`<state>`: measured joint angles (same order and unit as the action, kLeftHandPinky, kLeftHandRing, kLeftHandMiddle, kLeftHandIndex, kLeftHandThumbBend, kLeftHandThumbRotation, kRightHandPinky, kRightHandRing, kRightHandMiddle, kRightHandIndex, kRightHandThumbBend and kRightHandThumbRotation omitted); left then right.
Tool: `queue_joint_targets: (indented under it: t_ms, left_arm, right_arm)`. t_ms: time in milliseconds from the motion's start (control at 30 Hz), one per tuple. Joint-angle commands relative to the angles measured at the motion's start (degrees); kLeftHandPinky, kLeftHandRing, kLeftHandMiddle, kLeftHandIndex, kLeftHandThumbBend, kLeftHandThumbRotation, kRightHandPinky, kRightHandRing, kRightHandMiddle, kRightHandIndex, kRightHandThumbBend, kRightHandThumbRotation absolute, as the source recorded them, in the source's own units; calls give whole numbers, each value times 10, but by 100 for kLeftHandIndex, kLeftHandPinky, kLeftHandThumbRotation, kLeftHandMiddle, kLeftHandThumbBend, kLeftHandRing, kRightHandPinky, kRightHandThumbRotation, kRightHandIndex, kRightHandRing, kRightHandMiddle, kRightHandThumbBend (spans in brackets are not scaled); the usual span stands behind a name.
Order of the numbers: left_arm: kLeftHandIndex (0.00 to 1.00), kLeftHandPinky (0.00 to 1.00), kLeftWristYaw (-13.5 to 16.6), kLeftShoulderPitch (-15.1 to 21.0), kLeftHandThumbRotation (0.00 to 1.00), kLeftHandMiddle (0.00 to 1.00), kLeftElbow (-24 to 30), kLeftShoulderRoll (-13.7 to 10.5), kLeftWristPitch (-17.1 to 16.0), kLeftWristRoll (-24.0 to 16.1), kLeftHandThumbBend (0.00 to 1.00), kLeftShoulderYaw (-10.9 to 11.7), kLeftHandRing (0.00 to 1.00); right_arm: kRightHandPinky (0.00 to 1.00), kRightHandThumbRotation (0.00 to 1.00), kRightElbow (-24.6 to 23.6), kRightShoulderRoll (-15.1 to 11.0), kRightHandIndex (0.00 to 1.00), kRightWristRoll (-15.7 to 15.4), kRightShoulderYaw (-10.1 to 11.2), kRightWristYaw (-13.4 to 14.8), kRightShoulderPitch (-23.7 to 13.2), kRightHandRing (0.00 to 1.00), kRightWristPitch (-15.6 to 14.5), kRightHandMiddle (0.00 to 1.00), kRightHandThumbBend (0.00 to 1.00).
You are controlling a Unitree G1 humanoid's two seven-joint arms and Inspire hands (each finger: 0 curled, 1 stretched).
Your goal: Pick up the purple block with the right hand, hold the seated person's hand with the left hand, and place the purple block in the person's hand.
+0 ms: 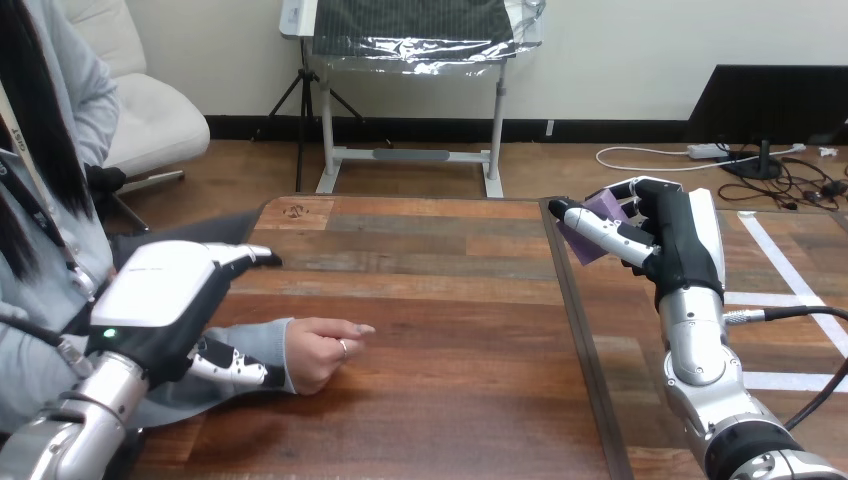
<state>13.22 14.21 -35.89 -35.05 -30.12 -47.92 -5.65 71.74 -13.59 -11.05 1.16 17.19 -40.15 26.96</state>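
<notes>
Right hand point(680, 240) grips purple block point(603, 212) past table edge point(575, 330), left hand point(165, 295) open at wrist point(283, 350)

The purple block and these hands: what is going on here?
The robot's right hand holds the purple block in its curled fingers, raised at the right edge of the table. Its left hand is over the person's forearm with straight fingers, not closed on it. The person's hand rests on the table, without the block.
</notes>
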Motion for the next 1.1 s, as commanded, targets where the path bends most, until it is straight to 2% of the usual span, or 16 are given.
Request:
queue_joint_targets:
  t_ms: [0,200,333,667,800,1067]
  left_arm:
    - [77,77,21,65,29,78,-40,-16,6,-12,100,-31,80]
    - [76,75,45,96,28,76,-90,-19,-2,-21,100,-60,77]
    - [75,74,46,116,27,74,-123,-18,-1,-24,100,-78,76]
    - [74,71,67,149,32,73,-184,-19,-4,-32,100,-120,75]
    - [73,71,63,159,34,73,-203,-16,-2,-26,100,-130,75]
    - [73,69,62,173,35,74,-228,-11,7,-24,100,-147,74]
  right_arm:
    - [1,29,-33,-8,11,5,6,3,-48,5,14,9,22]
    - [0,32,-35,-10,10,5,5,1,-47,5,19,9,21]
    - [0,33,-39,-11,10,2,3,5,-46,5,20,9,21]
    - [0,37,-47,-11,10,12,10,-8,-41,4,25,9,22]
    - [0,40,-51,-11,10,17,15,-14,-41,4,18,9,22]
    - [0,44,-58,-13,10,20,18,-24,-36,5,27,9,23]
